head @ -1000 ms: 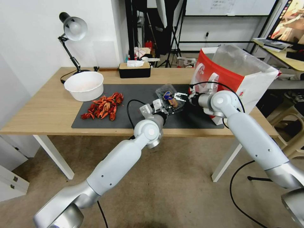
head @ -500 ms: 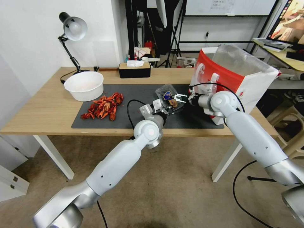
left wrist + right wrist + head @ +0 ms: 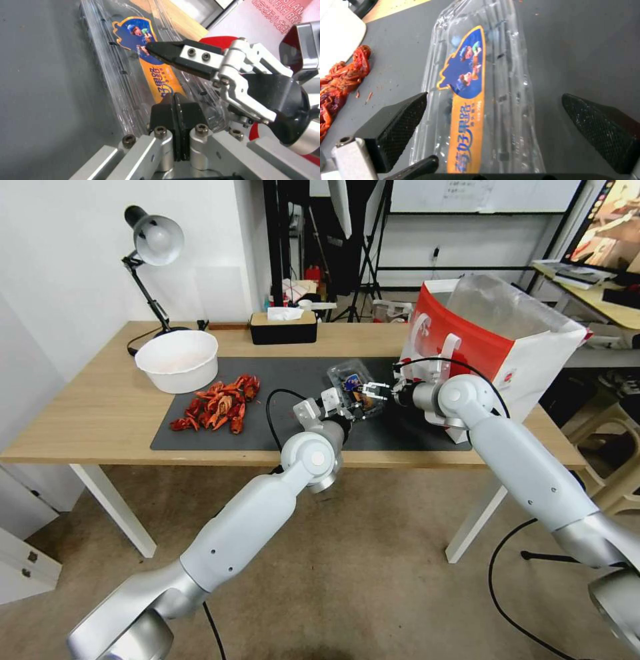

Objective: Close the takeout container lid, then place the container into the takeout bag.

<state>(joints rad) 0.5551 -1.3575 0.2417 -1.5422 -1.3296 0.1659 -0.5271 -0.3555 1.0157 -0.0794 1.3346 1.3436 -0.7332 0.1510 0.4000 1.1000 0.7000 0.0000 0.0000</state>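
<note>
The takeout container (image 3: 355, 389) sits on the dark mat (image 3: 280, 380), between the two grippers and just beside the takeout bag (image 3: 493, 337), which stands upright at the right end of the table (image 3: 100, 407). The left gripper (image 3: 176, 117) meets the container's near edge; its two black fingers are pressed flat together, and the left wrist view shows them closed against the clear plastic rim, though whether a flange lies clamped between them cannot be told. The right gripper (image 3: 493, 125) reaches in from the bag side with its jaws spread wide, one textured pad (image 3: 400, 117) on each side of the container; the near pad lies close to the plastic wall and the far pad stands clear of it, so nothing is gripped. In the left wrist view one dark fingertip (image 3: 160, 50) of the right gripper rests over the lid (image 3: 476, 82), on its blue-and-orange label (image 3: 466, 75). The lid lies down over the base; full latching cannot be confirmed. Beyond the left gripper, red crayfish shells (image 3: 217, 405) lie on the mat, with a white bowl (image 3: 177, 360) behind them.
</note>
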